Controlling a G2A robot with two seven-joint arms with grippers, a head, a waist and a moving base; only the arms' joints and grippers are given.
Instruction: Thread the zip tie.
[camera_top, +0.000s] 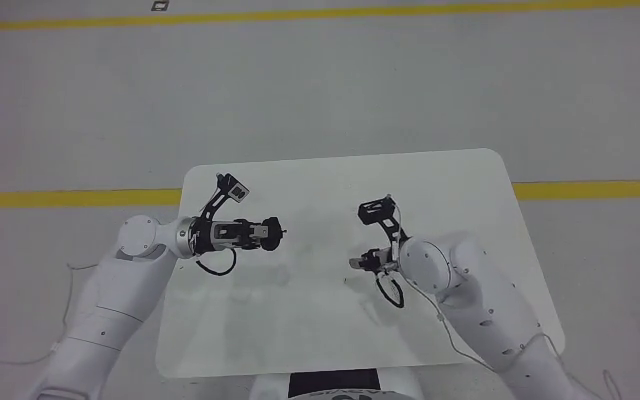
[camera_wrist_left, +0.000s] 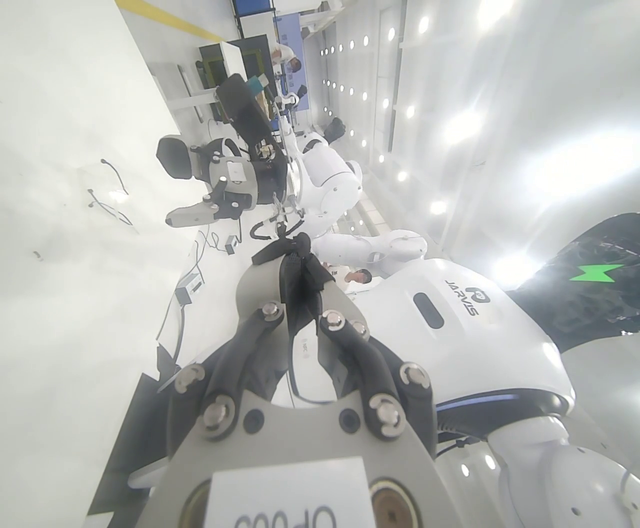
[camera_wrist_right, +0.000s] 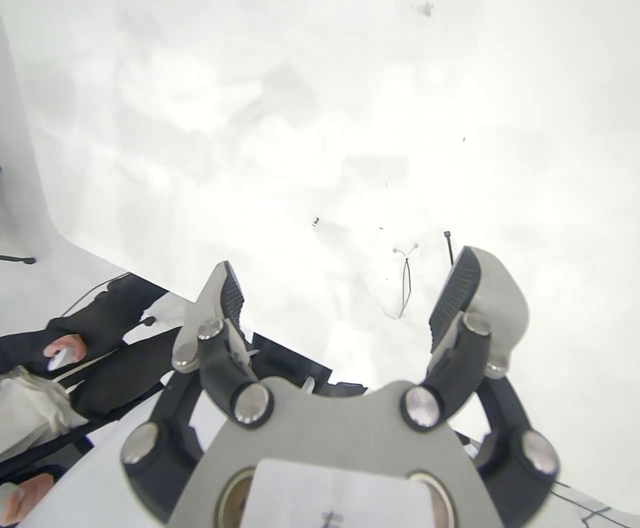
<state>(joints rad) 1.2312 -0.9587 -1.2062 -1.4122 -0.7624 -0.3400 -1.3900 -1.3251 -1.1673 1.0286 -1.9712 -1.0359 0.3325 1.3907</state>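
Observation:
My left gripper (camera_wrist_left: 296, 250) is shut on a short black zip tie (camera_wrist_left: 267, 255), whose end sticks out sideways past the fingertips. In the top view this gripper (camera_top: 277, 231) hovers over the left half of the white table (camera_top: 450, 180) and points toward the other arm. My right gripper (camera_wrist_right: 345, 287) is open with nothing between its ribbed pads (camera_wrist_right: 457, 285). It hangs over the table's middle (camera_top: 358, 263), facing the left gripper with a gap between them. From the left wrist view the right gripper (camera_wrist_left: 175, 187) shows beyond the held tie, jaws spread.
Loose ties lie on the table under the right gripper: a black one (camera_wrist_right: 449, 246) and a thin pale looped one (camera_wrist_right: 406, 282). A few tiny scraps also lie on the tabletop. The table's near edge (camera_wrist_right: 115, 260) runs well away from the right gripper.

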